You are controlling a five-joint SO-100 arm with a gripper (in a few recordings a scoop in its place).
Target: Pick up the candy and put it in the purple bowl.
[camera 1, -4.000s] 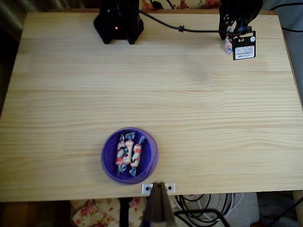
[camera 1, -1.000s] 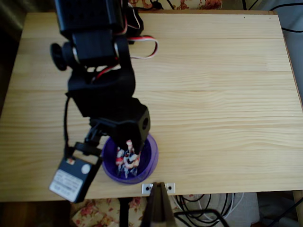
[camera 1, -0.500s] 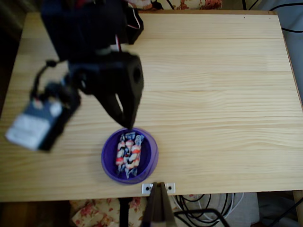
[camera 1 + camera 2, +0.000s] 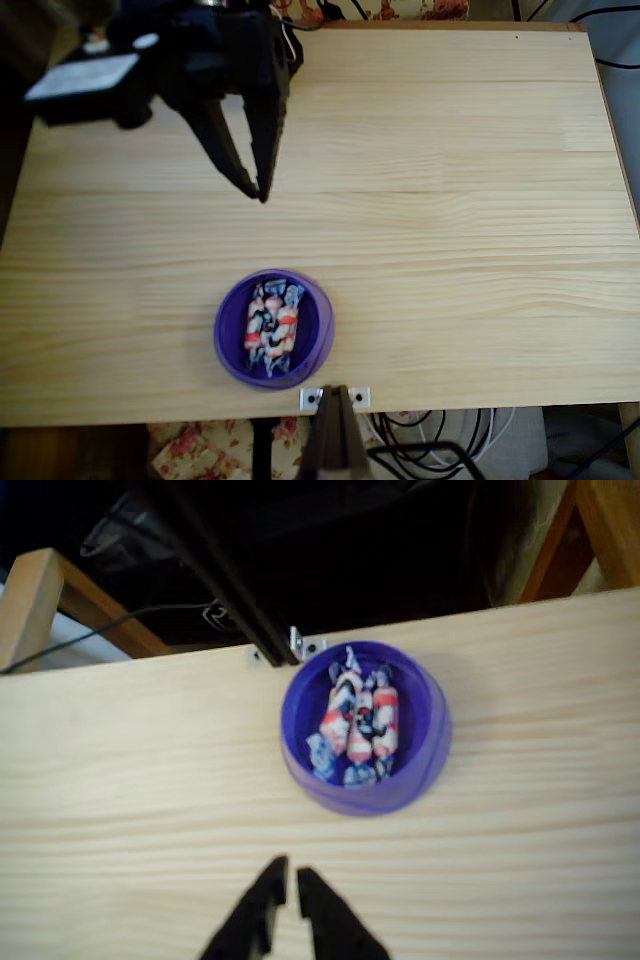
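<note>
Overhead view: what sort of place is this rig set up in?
Probably a home room, not a lab: a plain pine table, floral-patterned fabric under its near edge, and loose cables trailing on the floor.

Soft, even daylight covers the pale tabletop [image 4: 450,200] in the overhead view, brightest toward 12 o'clock, with no hard shadows. The dark arm [image 4: 200,70] at 11 o'clock is slightly soft but its edges are clear. In the wrist view the whole picture is slightly soft; the purple bowl [image 4: 432,742] shows a faint sheen on its rim, and the area beyond the tabletop at 12 o'clock is nearly black.
</note>
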